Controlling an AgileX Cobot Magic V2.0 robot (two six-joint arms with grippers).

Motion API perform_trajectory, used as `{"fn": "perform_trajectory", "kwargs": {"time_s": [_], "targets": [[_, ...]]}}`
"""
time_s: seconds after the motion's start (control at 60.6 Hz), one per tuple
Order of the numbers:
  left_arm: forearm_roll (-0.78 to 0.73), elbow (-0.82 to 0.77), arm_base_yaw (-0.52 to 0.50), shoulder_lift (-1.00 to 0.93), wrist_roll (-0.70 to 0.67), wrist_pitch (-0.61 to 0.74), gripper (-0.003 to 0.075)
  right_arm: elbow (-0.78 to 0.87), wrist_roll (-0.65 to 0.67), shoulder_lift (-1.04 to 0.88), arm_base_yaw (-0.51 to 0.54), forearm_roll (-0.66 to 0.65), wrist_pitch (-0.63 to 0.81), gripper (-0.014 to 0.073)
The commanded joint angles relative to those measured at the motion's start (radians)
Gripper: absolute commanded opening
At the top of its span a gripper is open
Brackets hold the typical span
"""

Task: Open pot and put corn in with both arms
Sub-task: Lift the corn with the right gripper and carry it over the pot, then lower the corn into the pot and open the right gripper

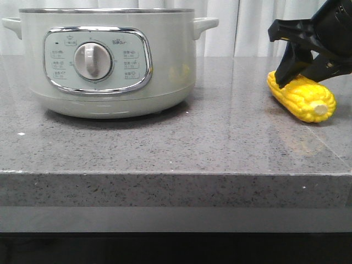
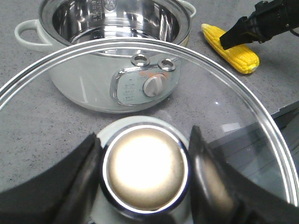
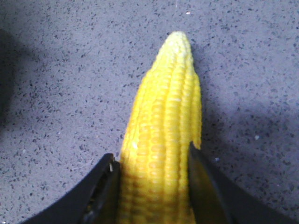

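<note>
The pale grey-green pot (image 1: 110,60) stands at the left of the table, its dial facing me. In the left wrist view the pot (image 2: 93,84) is open, with a bare steel inside. My left gripper (image 2: 145,168) is shut on the knob (image 2: 145,179) of the steel-rimmed glass lid (image 2: 224,107) and holds it in the air in front of the pot. The yellow corn (image 1: 302,98) lies on the table at the right; it also shows in the left wrist view (image 2: 229,46). My right gripper (image 1: 300,77) is shut on the corn (image 3: 166,121), one finger on each side.
The grey speckled table (image 1: 176,143) has its front edge (image 1: 176,173) close to me. A white curtain (image 1: 242,27) hangs behind. Bare tabletop lies between the pot and the corn.
</note>
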State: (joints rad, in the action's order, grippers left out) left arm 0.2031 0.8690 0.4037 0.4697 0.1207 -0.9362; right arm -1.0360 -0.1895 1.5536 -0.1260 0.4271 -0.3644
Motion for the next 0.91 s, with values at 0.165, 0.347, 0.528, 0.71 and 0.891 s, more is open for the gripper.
{"fn": "perform_trajectory", "kwargs": {"time_s": [0.165, 0.347, 0.528, 0.71, 0.891], "targets": [[0.034, 0.037, 0.005, 0.003, 0.003, 0.147, 0.0136, -0.206, -0.008, -0.134, -0.006, 0.008, 0.019, 0.0139], [0.034, 0.037, 0.005, 0.003, 0.003, 0.147, 0.0136, -0.418, -0.064, -0.109, -0.105, 0.008, -0.043, 0.0140], [0.034, 0.037, 0.005, 0.003, 0.003, 0.147, 0.0136, -0.583, -0.072, -0.014, -0.277, 0.008, -0.040, 0.0140], [0.034, 0.037, 0.005, 0.003, 0.003, 0.147, 0.0136, -0.684, -0.082, 0.121, -0.401, 0.008, -0.042, 0.0140], [0.034, 0.037, 0.005, 0.003, 0.003, 0.147, 0.0136, -0.720, -0.092, 0.225, -0.450, 0.008, -0.049, 0.0146]]}}
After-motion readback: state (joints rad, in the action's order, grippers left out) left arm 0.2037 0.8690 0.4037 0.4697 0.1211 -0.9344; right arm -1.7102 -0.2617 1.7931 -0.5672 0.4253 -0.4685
